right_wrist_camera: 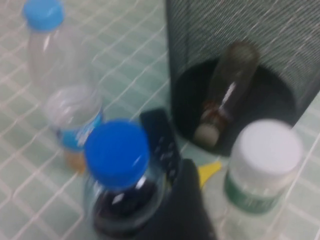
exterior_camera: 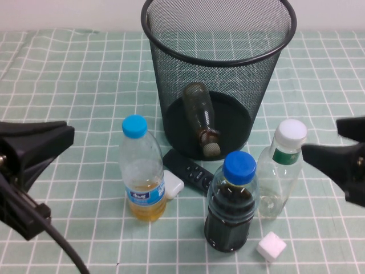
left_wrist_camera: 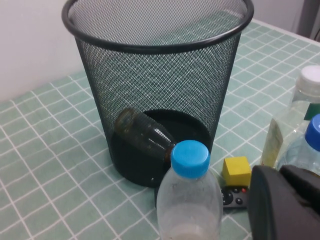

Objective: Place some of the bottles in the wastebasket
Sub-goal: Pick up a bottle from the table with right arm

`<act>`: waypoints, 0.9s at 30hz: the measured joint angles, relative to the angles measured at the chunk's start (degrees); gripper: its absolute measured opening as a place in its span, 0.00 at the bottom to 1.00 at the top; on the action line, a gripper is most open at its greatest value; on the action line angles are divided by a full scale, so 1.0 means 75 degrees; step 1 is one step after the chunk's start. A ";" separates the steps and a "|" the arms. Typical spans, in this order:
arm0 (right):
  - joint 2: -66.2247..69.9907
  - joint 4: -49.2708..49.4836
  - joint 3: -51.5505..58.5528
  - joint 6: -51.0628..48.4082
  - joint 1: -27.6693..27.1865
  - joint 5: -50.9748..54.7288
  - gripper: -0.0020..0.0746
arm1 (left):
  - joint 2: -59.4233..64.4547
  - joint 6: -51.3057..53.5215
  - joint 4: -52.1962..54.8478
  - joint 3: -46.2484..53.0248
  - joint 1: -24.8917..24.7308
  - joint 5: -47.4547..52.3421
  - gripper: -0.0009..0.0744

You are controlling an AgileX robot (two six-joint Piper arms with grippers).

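While the table lay under a green cloth (exterior_camera: 74, 85) checked with white lines, running back to a pale wall (left_wrist_camera: 30, 45), we saw the left gripper (exterior_camera: 34, 165) hanging well up at the near left edge of the high view, and we could not tell how its fingers stood. The right gripper (exterior_camera: 336, 162) hung at the right edge; its fingers stood open.

The wastebasket (exterior_camera: 219, 54) stood upright, ahead of both grippers and between them, at the far middle of the cloth. Inside it the small brownish bottle (exterior_camera: 202, 117) lay tilted, cream cap down on the solid base and its bottom leaning against the mesh wall. The clear bottle with white cap and green label (exterior_camera: 282, 168) stood upright on the cloth just inward of the right gripper, apart from it, and just outside the basket.

Inward of the left gripper stood the blue-capped bottle with yellow liquid (exterior_camera: 141, 171), with a small white object (exterior_camera: 173, 185) touching its base. A black remote (exterior_camera: 188, 171) lay between that bottle and the squat dark bottle (exterior_camera: 231, 202), close in front of the basket. A white cube (exterior_camera: 271, 246) lay near the dark bottle's foot, and a yellow cube (left_wrist_camera: 236, 171) showed in the left wrist view beside the remote.

Open cloth stretched ahead of the left gripper up to the wall, and beyond the right gripper past the basket
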 joint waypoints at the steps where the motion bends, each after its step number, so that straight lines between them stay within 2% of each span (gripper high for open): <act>1: 0.0000 0.0178 0.0074 -0.0113 0.0000 -0.0296 0.71 | 0.0023 0.0000 -0.0005 0.0015 0.0000 -0.0017 0.01; 2: 0.0014 0.0390 0.0113 -0.0264 0.0000 -0.0555 0.84 | 0.0034 0.0000 -0.0018 0.0031 0.0000 -0.0017 0.01; 6: 0.0216 0.1612 0.0125 -0.1373 0.0000 -0.1102 0.81 | 0.0083 0.0000 -0.0049 0.0042 0.0000 -0.0122 0.01; 12: 0.1292 0.3502 0.0125 -0.3504 0.0000 -0.1422 0.83 | 0.0083 0.0005 -0.0049 0.0042 0.0000 -0.0138 0.01; 17: 0.2221 0.4221 0.0125 -0.4203 0.0000 -0.1669 0.82 | 0.0083 0.0005 -0.0049 0.0042 0.0000 -0.0138 0.01; 18: 0.2383 0.4261 0.0125 -0.4262 0.0000 -0.1685 0.72 | 0.0083 0.0005 -0.0049 0.0042 0.0000 -0.0138 0.01; 19: 0.2496 0.4300 0.0125 -0.4300 0.0000 -0.1700 0.78 | 0.0083 0.0005 -0.0049 0.0042 0.0000 -0.0138 0.01; 20: 0.2619 0.4320 0.0125 -0.4334 0.0000 -0.1700 0.73 | 0.0083 0.0005 -0.0049 0.0042 0.0000 -0.0138 0.01; 21: 0.2711 0.4339 0.0125 -0.4334 0.0000 -0.1700 0.42 | 0.0083 0.0005 -0.0049 0.0042 0.0000 -0.0138 0.01; 22: 0.2758 0.4357 0.0125 -0.4347 0.0000 -0.1685 0.58 | 0.0083 0.0005 -0.0049 0.0042 0.0000 -0.0138 0.01; 23: 0.2796 0.4357 0.0125 -0.4364 0.0000 -0.1673 0.13 | 0.0083 0.0005 -0.0049 0.0042 0.0000 -0.0124 0.01; 24: 0.2794 0.4357 0.0125 -0.4371 0.0000 -0.1673 0.02 | 0.0083 0.0005 -0.0049 0.0042 0.0000 -0.0109 0.01; 25: 0.2781 0.4306 0.0125 -0.4299 0.0000 -0.1673 0.47 | 0.0083 0.0005 -0.0049 0.0042 0.0000 -0.0059 0.01; 26: 0.2759 0.4194 0.0125 -0.4136 0.0000 -0.1673 0.47 | 0.0083 0.0005 -0.0049 0.0042 0.0000 0.0021 0.01; 27: 0.2722 0.3975 0.0107 -0.3813 0.0000 -0.1653 0.03 | 0.0083 -0.0009 -0.0049 0.0042 0.0000 0.0084 0.01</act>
